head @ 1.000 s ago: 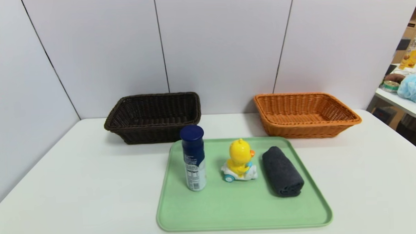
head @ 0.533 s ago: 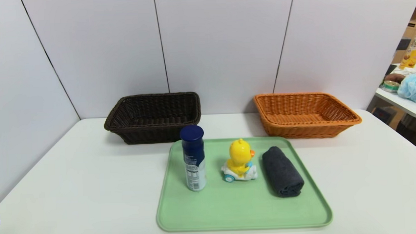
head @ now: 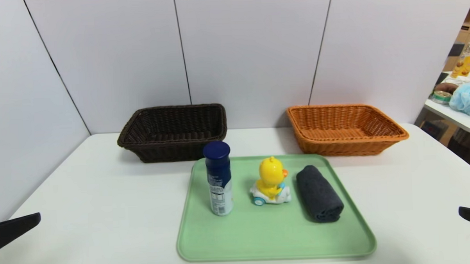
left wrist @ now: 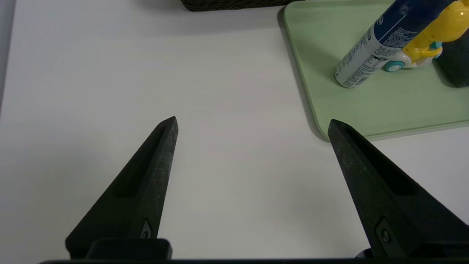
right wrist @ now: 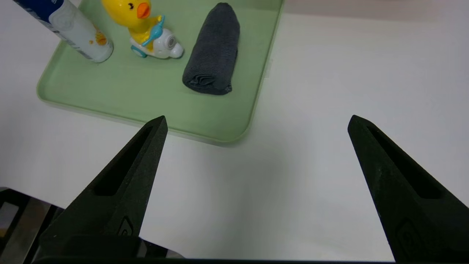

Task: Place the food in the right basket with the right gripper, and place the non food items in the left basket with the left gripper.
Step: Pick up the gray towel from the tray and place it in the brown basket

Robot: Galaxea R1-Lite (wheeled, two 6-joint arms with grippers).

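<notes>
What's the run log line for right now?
left claw: open, over table, left of tray | right claw: open, over table, right of tray | can, duck toy, rolled cloth: on tray

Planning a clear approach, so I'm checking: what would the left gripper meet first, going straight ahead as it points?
Probably the bare white tabletop beside the green tray; how far below the left gripper it lies is unclear.

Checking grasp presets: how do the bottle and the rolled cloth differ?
The bottle stands upright; the rolled cloth lies on its side. The bottle is blue and white with printing, while the cloth is plain dark grey. The bottle has a smooth surface, the cloth a textured one. Both are roughly cylindrical and rest on the green tray.
</notes>
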